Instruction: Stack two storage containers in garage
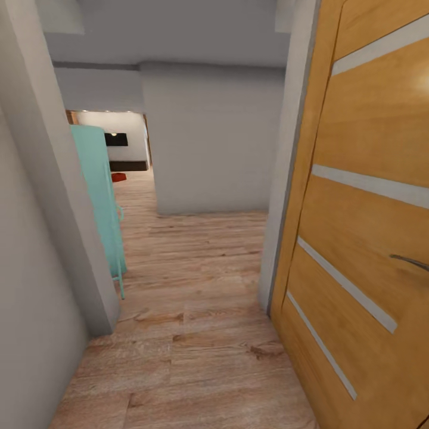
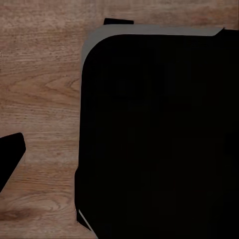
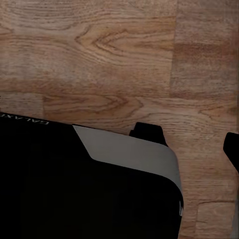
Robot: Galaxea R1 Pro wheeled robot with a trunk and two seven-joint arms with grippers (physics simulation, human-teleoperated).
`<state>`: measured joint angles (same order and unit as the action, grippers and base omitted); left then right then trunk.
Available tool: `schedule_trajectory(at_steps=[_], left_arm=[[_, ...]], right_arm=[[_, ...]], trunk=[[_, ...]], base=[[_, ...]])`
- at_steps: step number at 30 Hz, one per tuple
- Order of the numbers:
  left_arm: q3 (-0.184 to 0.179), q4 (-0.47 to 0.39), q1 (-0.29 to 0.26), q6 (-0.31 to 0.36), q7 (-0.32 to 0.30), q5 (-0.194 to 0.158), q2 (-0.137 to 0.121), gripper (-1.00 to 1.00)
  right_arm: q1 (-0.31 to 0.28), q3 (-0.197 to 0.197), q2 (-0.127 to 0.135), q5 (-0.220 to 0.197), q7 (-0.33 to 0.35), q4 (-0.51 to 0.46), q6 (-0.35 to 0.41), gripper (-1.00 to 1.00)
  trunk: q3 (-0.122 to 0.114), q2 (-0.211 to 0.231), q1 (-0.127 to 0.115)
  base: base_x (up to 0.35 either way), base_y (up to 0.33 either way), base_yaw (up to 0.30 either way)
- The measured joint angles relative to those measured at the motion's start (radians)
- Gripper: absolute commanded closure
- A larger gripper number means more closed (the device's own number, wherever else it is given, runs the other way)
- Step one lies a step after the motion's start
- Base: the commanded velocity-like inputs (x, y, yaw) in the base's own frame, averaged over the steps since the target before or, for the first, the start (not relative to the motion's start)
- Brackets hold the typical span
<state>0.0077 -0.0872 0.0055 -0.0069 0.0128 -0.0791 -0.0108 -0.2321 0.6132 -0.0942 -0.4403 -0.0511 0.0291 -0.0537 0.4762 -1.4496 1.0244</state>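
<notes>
Doorway narrow – wooden door (image 1: 369, 238) close at right, wall corner (image 1: 89, 286) at left; base may clip either. Gripper states: cannot tell. Farther, turquoise cabinet (image 1: 98, 196). Far in living room – orange-red container (image 1: 118, 177) on floor.

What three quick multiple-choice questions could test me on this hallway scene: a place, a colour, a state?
1. Where is the small orange-red object?
A. Far down the hall, on the floor
B. Beside the wooden door
C. On the teal furniture

2. What colour is the tall furniture on the left?
A. Black
B. Teal
C. Yellow

3. How does the wooden door stand?
A. Swung open
B. Shut across the hall
C. Lying flat

Answers: 1 A, the orange-red object sits in the distant room; 2 B, the furniture is teal; 3 A, the wooden door leaves the wood-plank floor passable.
</notes>
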Motion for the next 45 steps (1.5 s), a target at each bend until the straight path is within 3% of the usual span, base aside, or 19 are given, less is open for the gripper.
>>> schedule_trajectory(at_steps=[9, 33, 35, 38, 45], left_arm=[[0.000, 0.000, 0.000, 0.000, 0.000, 0.000, 0.000, -1.00], [0.000, 0.000, 0.000, 0.000, 0.000, 0.000, 0.000, -1.00], [0.000, 0.000, 0.000, 0.000, 0.000, 0.000, 0.000, -1.00], [0.000, 0.000, 0.000, 0.000, 0.000, 0.000, 0.001, -1.00], [-0.001, 0.000, 0.000, 0.000, 0.000, 0.001, 0.002, -1.00]], right_arm=[[0.000, 0.000, 0.000, 0.000, 0.000, 0.000, 0.001, -1.00], [0.001, 0.000, 0.001, 0.000, 0.001, 0.001, -0.002, -1.00], [0.009, 0.000, 0.011, 0.000, 0.001, 0.001, -0.004, -1.00], [0.065, 0.001, 0.049, 0.000, 0.003, 0.001, -0.022, -1.00], [0.086, 0.001, 0.054, -0.001, 0.003, 0.001, -0.031, -1.00]], trunk=[[-0.001, 0.000, 0.000], [-0.001, 0.000, 0.000], [-0.001, 0.000, 0.000], [-0.001, 0.000, 0.000], [-0.001, 0.000, 0.000]], base=[[0.322, 0.000, 0.222], [0.322, 0.000, 0.007], [0.322, 0.000, 0.000], [0.322, 0.000, 0.000], [0.322, 0.000, 0.000]])
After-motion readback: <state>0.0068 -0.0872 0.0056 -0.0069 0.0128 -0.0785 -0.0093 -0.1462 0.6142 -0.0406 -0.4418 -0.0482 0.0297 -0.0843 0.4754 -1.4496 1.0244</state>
